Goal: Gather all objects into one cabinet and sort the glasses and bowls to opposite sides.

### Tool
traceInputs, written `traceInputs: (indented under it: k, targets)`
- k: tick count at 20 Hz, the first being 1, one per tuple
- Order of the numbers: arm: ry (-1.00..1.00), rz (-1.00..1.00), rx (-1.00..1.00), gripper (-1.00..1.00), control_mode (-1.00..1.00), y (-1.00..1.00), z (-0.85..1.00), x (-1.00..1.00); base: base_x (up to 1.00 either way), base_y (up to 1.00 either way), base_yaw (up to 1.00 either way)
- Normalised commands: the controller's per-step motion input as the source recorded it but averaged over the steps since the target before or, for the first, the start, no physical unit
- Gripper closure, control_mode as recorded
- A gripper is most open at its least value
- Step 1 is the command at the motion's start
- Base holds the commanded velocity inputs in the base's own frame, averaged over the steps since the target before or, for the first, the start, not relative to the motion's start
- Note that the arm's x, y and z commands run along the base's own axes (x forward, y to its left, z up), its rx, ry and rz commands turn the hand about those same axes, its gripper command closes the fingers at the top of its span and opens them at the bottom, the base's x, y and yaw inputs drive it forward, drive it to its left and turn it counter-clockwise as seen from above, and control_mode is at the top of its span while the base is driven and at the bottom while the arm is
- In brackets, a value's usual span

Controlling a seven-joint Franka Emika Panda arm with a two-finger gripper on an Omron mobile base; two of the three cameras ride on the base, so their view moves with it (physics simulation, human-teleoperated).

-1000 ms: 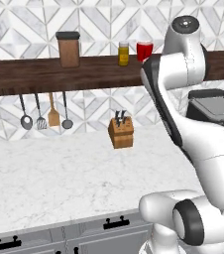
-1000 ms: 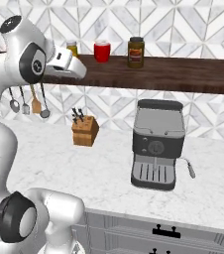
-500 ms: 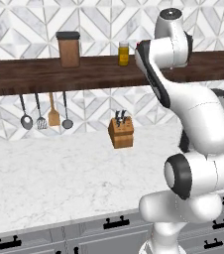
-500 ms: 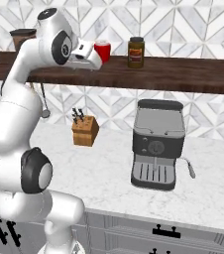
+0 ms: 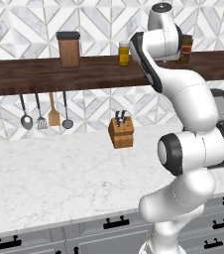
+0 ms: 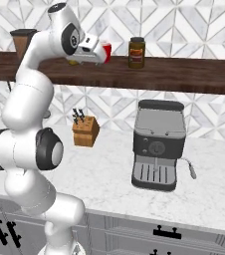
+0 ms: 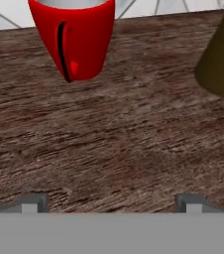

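Hovering above the dark wooden shelf (image 7: 134, 149), pincer (image 7: 111, 201) spread wide and empty, just short of the red cup (image 7: 74, 37); brown jar (image 6: 136, 52) beside the cup.

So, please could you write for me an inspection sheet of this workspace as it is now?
Surface: dark wooden shelf on the tiled wall, white marble counter below.
Job's things: one red cup upright on the shelf, apart from the fingertips.
Clutter: brown canister, yellow jar and a dark jar on the shelf; knife block and coffee machine on the counter; utensils hanging under the shelf.
Grippers: gripper open, holds nothing, at the shelf facing the red cup.
Cables: nothing seen.
Surroundings: grey drawers with black handles under the counter.
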Motion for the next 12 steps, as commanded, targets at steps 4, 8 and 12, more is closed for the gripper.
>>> traceInputs:
  k: [4, 8, 12]
  targets:
    - [0.00, 0.00, 0.00, -1.00, -1.00, 0.00, 0.00, 0.37, 0.00, 0.00, 0.00]
    - [-0.03, 0.00, 0.00, -1.00, -1.00, 0.01, 0.00, 0.17, 0.00, 0.00, 0.00]
    - [-0.18, 0.00, 0.00, -1.00, -1.00, 0.07, 0.00, 0.09, 0.00, 0.00, 0.00]
